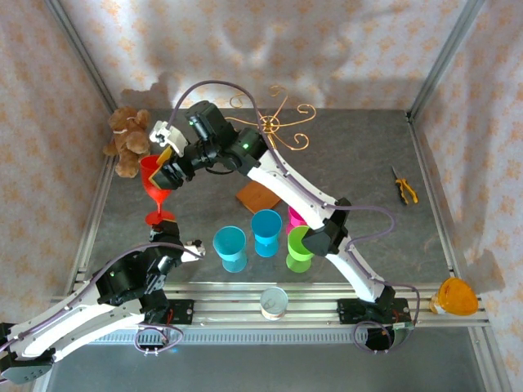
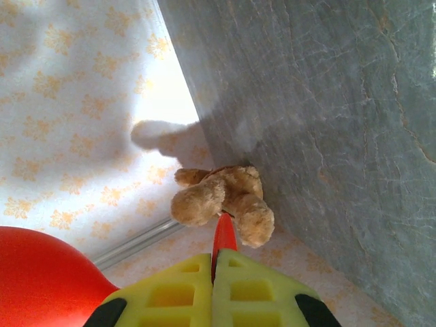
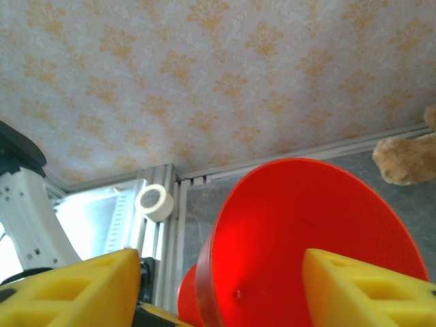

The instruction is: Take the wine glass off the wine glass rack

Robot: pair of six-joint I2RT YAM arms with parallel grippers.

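Note:
The red wine glass (image 1: 152, 175) is held tilted in the air at the table's left, away from the gold wire wine glass rack (image 1: 274, 124), whose wooden base (image 1: 258, 196) is partly hidden by my right arm. My left gripper (image 1: 166, 233) is shut on the thin edge of the glass's foot, a red sliver between its yellow fingers (image 2: 177, 286); the bowl (image 2: 41, 272) bulges at the lower left. My right gripper (image 1: 166, 159) straddles the bowl's rim (image 3: 300, 218): one finger is inside the bowl, the other outside with a gap, so it is open.
A teddy bear (image 1: 127, 140) sits against the left wall behind the glass. Two blue cups (image 1: 230, 247), a green cup (image 1: 300, 247) and a pink one (image 1: 296, 217) cluster mid-table. A tape roll (image 1: 274, 302) lies on the front rail, and pliers (image 1: 404, 186) at the right.

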